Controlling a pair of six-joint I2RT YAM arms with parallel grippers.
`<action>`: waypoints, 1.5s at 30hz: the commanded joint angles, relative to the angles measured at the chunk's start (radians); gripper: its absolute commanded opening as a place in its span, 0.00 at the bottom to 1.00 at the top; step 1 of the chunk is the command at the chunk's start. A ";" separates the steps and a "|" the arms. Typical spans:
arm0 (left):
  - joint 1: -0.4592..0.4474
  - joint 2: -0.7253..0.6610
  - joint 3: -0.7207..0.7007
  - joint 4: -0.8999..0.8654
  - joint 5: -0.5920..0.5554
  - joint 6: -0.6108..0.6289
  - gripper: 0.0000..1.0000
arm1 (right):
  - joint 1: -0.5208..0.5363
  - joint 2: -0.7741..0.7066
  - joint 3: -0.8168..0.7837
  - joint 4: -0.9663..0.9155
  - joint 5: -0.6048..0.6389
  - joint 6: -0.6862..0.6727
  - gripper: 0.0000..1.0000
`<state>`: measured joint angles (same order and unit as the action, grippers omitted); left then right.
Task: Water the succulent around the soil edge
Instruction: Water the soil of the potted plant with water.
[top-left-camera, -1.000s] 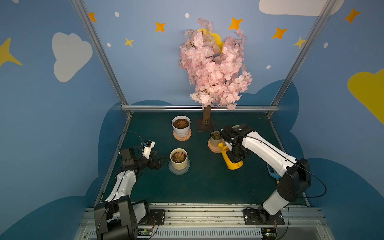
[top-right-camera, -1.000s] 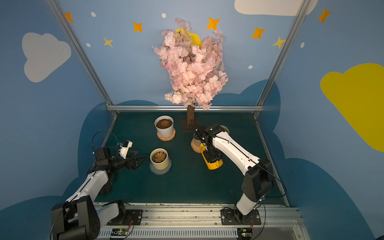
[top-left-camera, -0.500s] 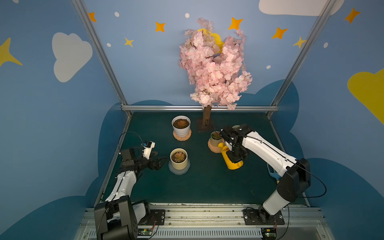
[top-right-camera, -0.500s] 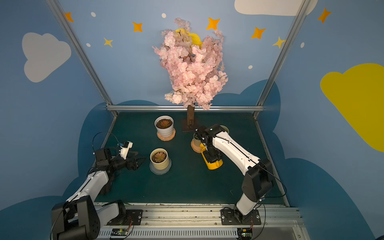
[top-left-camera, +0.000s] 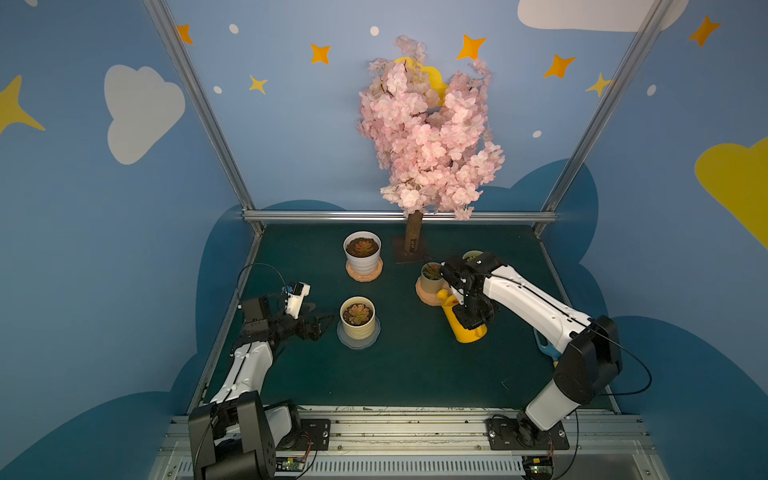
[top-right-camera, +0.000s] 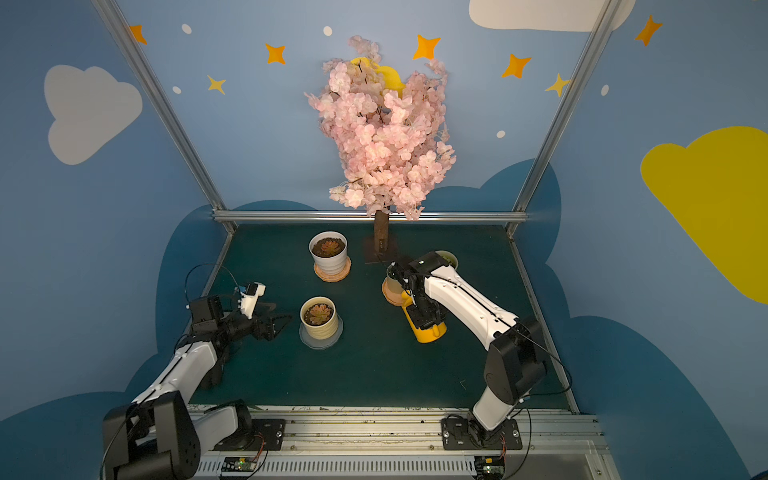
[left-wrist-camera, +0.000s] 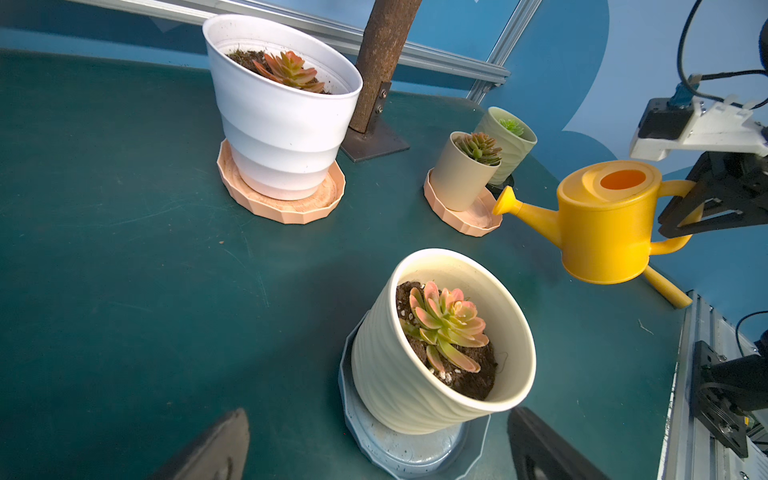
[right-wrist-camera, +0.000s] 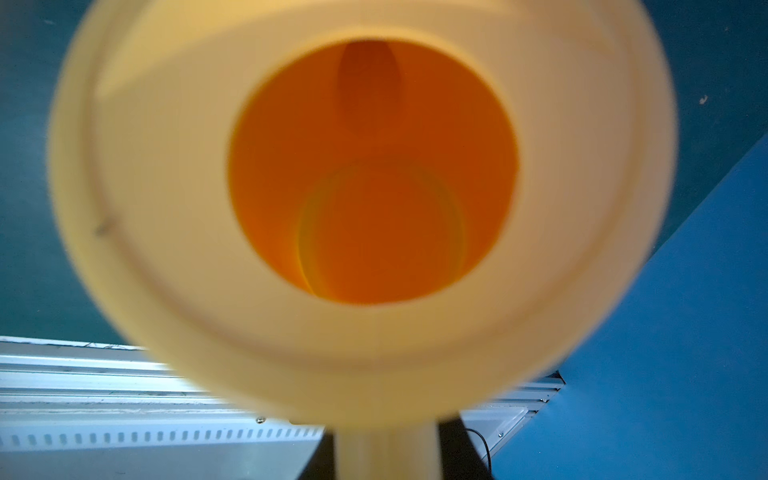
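Note:
A yellow watering can (top-left-camera: 467, 328) (left-wrist-camera: 602, 224) is held about level at the right. My right gripper (top-left-camera: 473, 311) (right-wrist-camera: 386, 453) is shut on its handle. The can's top opening (right-wrist-camera: 374, 174) fills the right wrist view. Its spout (left-wrist-camera: 509, 203) points at the peach saucer of a small beige pot with a green succulent (left-wrist-camera: 478, 147) (top-left-camera: 432, 271). The spout tip sits below that pot's rim. A pink-green succulent (left-wrist-camera: 446, 324) (top-left-camera: 357, 313) grows in a cream ribbed pot at the centre left. My left gripper (top-left-camera: 324, 324) (left-wrist-camera: 378, 453) stands open just left of that pot and holds nothing.
A white pot (top-left-camera: 362, 257) with a succulent stands on a peach saucer at the back. Behind the beige pot is a pale green pot (left-wrist-camera: 511, 137). The blossom tree's trunk (top-left-camera: 412, 239) and base plate stand at the back centre. A yellow-handled tool (top-left-camera: 544, 349) lies by the right edge.

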<state>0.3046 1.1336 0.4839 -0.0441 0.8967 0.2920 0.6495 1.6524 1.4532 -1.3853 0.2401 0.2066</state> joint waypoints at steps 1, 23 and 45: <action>-0.003 -0.014 -0.008 0.007 0.008 0.016 1.00 | -0.004 -0.047 -0.007 0.014 0.002 0.020 0.00; -0.004 -0.015 -0.010 0.007 0.005 0.016 1.00 | -0.001 -0.185 -0.159 0.174 0.014 0.054 0.00; -0.008 -0.022 -0.012 0.006 0.008 0.022 1.00 | -0.046 -0.434 -0.372 0.283 0.159 0.274 0.00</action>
<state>0.2996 1.1301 0.4839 -0.0441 0.8936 0.2928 0.6266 1.2354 1.0973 -1.1267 0.3534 0.4149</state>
